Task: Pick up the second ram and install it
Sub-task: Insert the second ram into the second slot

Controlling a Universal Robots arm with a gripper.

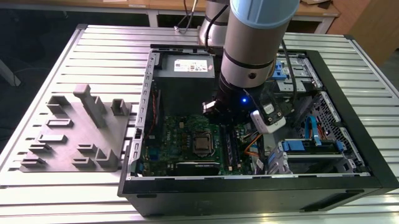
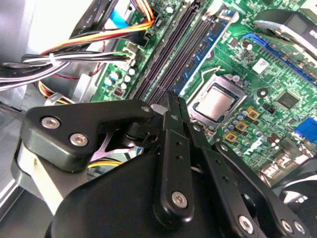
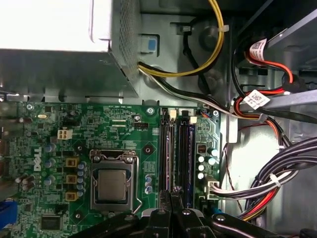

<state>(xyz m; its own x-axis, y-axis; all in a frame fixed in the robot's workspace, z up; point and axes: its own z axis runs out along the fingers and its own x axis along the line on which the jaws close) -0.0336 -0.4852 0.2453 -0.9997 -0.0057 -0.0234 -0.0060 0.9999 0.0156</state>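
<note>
My gripper (image 2: 173,106) is shut, its two black fingers pressed together with nothing showing between them. It hangs inside the open computer case (image 1: 349,182), just above the two long dark memory slots (image 3: 174,153). The slots run side by side next to the silver processor (image 3: 111,183). In the exterior view the gripper (image 1: 221,116) is low over the green motherboard (image 1: 181,140). Dark strips fill both slots (image 2: 183,44); I cannot tell the second ram from the slot it may stand in.
A grey plastic block (image 1: 74,135) with upright slotted posts lies on the slatted table at the exterior view's left. The grey power-supply box (image 1: 187,67) sits at the back of the case. Cable bundles (image 3: 277,188) and drive bays (image 1: 311,144) crowd the side beyond the slots.
</note>
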